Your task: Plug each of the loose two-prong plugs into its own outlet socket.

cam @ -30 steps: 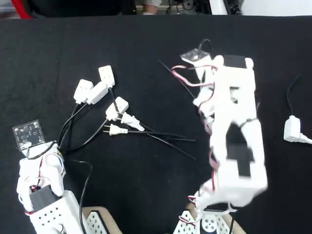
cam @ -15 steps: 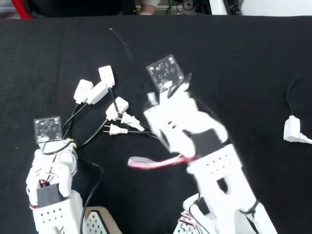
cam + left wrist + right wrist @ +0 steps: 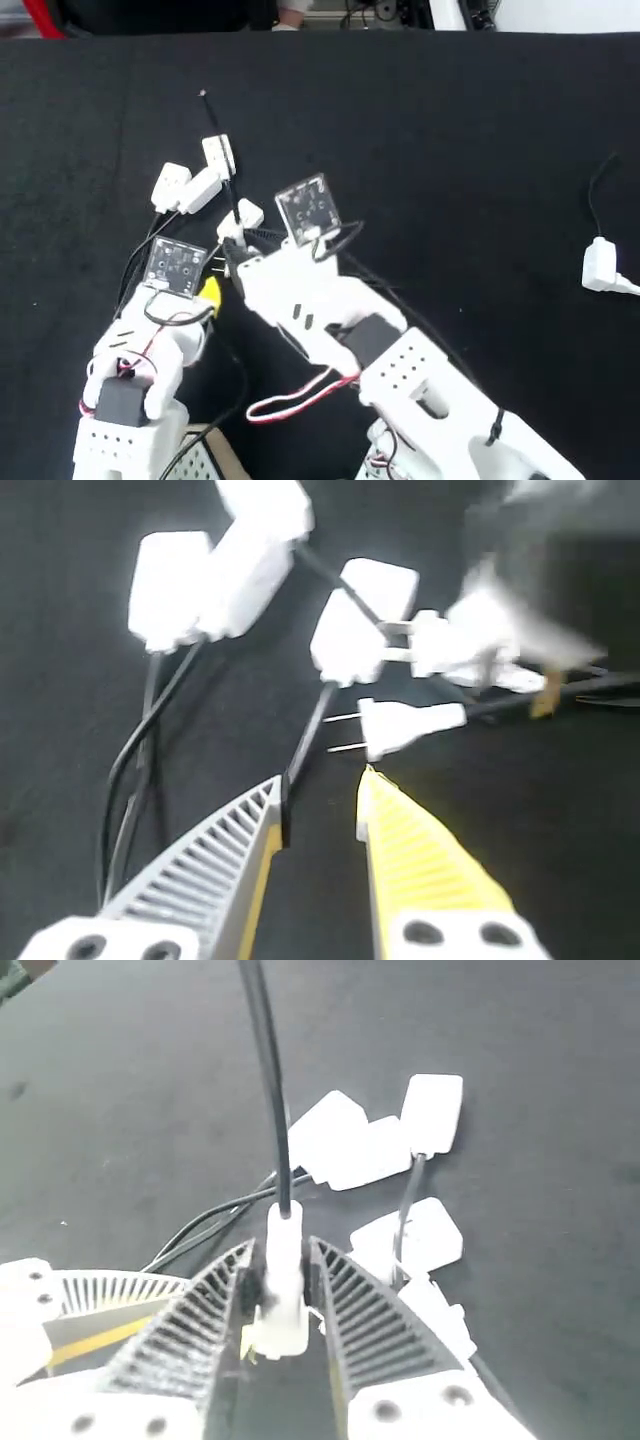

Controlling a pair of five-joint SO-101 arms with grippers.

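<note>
My right gripper [image 3: 282,1250] is shut on a white two-prong plug [image 3: 283,1290], whose black cord [image 3: 265,1080] rises stiffly away from it. In the high view this gripper [image 3: 236,260] sits in the cluster of white outlet sockets [image 3: 190,186], the cord [image 3: 215,140] slanting up over them. My left gripper [image 3: 320,780] is open, grey and yellow fingers apart, just short of a second loose plug [image 3: 405,725] lying flat with its prongs toward a socket [image 3: 365,620]. More sockets [image 3: 180,590] lie beyond.
Black cords [image 3: 140,265] trail from the sockets toward the left arm's base [image 3: 125,400]. A separate white adapter [image 3: 600,262] with its cord lies at the table's right edge. The two arms stand close together at the cluster.
The right arm swung from the right side across to the socket cluster with a plug already in its grip, lifting its cord. The left arm advanced toward the loose plug.
</note>
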